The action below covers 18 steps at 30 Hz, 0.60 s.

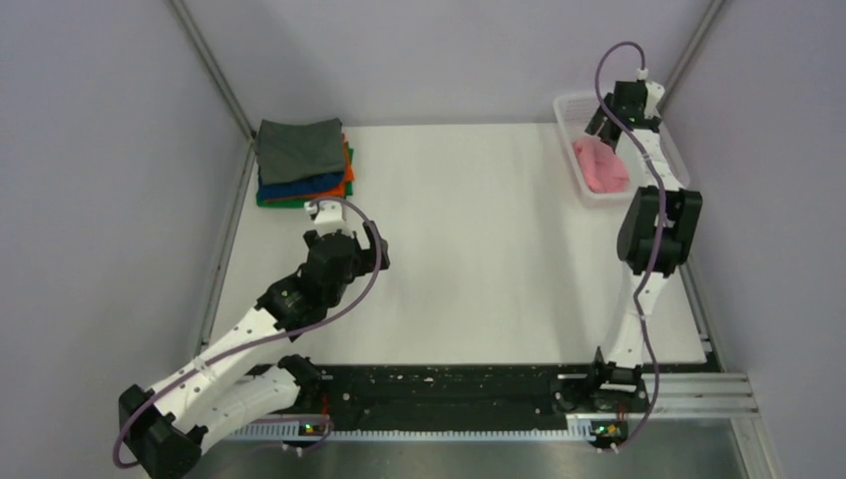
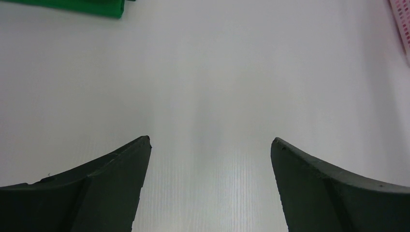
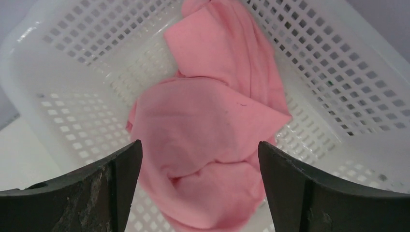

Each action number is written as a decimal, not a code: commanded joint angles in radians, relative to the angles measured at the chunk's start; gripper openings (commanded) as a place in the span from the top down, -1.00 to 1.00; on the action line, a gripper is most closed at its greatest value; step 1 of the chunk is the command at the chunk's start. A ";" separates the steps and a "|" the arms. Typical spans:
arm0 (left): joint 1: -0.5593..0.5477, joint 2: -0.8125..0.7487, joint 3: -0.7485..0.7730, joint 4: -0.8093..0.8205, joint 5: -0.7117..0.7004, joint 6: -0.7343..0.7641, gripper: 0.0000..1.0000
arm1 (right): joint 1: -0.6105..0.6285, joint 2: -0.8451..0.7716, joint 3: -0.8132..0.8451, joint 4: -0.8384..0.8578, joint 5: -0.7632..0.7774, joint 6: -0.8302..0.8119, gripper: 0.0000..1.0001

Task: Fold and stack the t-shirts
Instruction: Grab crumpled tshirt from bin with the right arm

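1. White worktop (image 1: pixel 479 249) shows beneath the left pincer (image 2: pixel 210 142), which hovers low on a bent arm, jaws wide apart and holding nothing.
2. Farther back on the left sit the folded t-shirts (image 1: pixel 299 160), stacked with dark grey on top.
3. At the far right, the right arm stretches out and dips into the basket (image 3: pixel 338 82). The right pincer (image 3: pixel 198 145) is spread and unclenched astride the crumpled pink t-shirt (image 1: pixel 601 165).
4. Fetching that shirt seems the step in hand. Next, the jaws must close on a fold and lift it out.
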 commanded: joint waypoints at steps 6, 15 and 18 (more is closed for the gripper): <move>-0.003 -0.028 -0.015 0.038 -0.020 -0.003 -0.98 | -0.020 0.263 0.200 -0.161 -0.099 0.037 -0.66; -0.004 -0.109 -0.032 -0.001 -0.044 -0.009 -0.97 | -0.052 0.318 0.222 -0.165 -0.169 0.070 0.96; -0.004 -0.143 -0.036 -0.024 -0.044 -0.019 -0.97 | -0.056 0.224 0.267 -0.172 -0.196 0.041 1.00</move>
